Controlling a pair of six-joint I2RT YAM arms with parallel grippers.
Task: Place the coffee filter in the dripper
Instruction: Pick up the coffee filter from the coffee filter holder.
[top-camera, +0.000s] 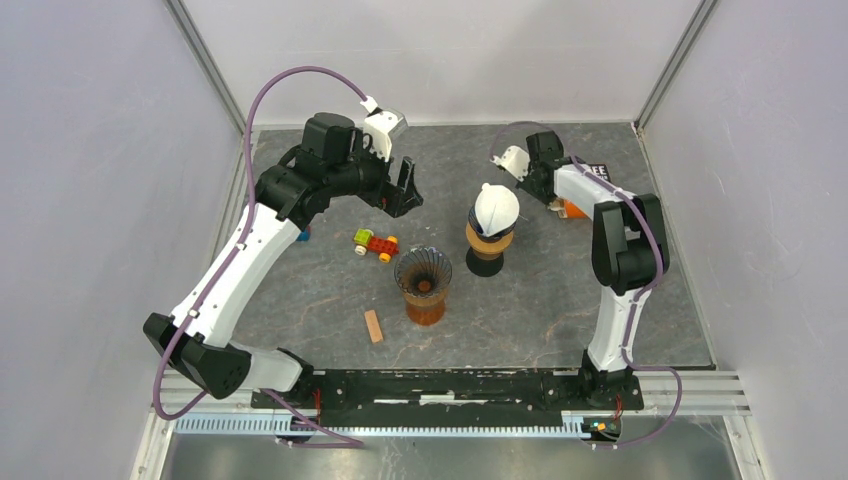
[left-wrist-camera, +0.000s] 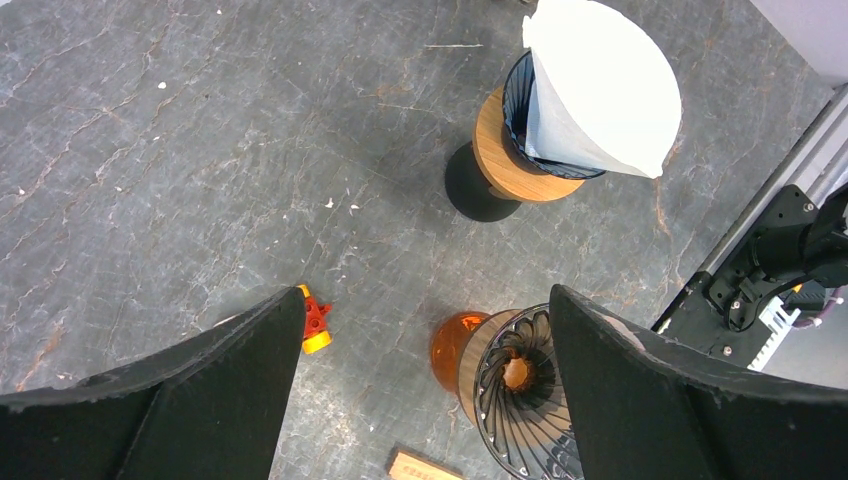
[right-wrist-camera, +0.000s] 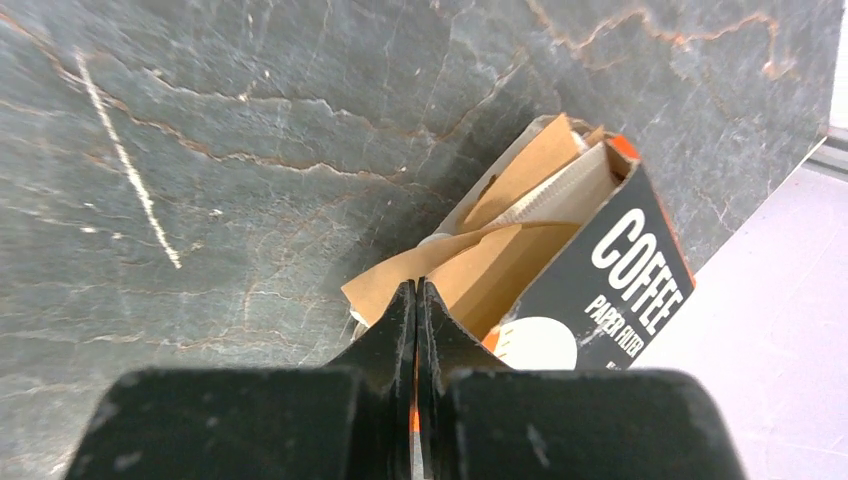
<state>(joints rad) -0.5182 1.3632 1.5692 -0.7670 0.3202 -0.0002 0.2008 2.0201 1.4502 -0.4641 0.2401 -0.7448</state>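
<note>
The grey desk carries everything. The left arm hangs above its middle, jaws spread wide and empty, looking down on both drippers, so it seems well placed to come down on either. The right arm reaches to the far corner. Its jaws are pressed together with nothing seen between them, tips at the torn mouth of the filter box, which lies on its side so sheets can be drawn out. The amber dripper stands empty. The wood-collared dripper beyond it holds the white filter, tilted and proud of the rim; I judge it needs seating. A toy car and a wooden block lie aside.
</note>
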